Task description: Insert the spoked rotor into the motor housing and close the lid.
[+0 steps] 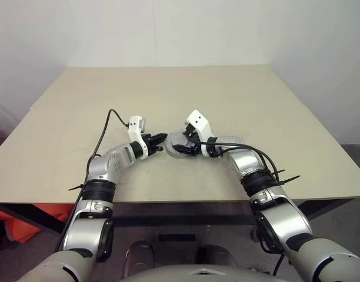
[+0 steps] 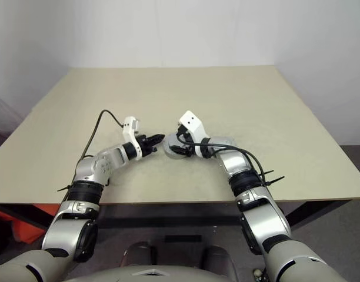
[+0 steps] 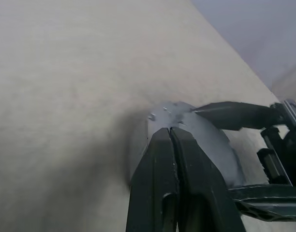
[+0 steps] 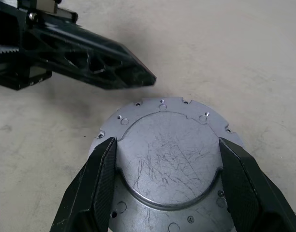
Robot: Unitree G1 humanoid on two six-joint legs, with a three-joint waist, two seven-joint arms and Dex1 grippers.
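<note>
- Motor housing [image 4: 170, 169]: grey disc, flat on the table [image 1: 239, 100], centre frame, clamped between right gripper [image 4: 170, 188] fingers.
- Left gripper [image 1: 158, 140]: fingers pressed together, nothing held, tips beside housing rim.

Motor housing [image 4: 170, 164]: round grey metal puck, scratched flat face upward with small rim holes, lying flat near the table's centre.

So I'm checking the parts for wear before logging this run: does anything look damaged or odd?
The round grey metal part, gripped between the right gripper's fingers, has a patch of fine scratches across its raised flat face. The left gripper, shut, points at its rim. Nothing looks askew or spilled on the table.
</note>
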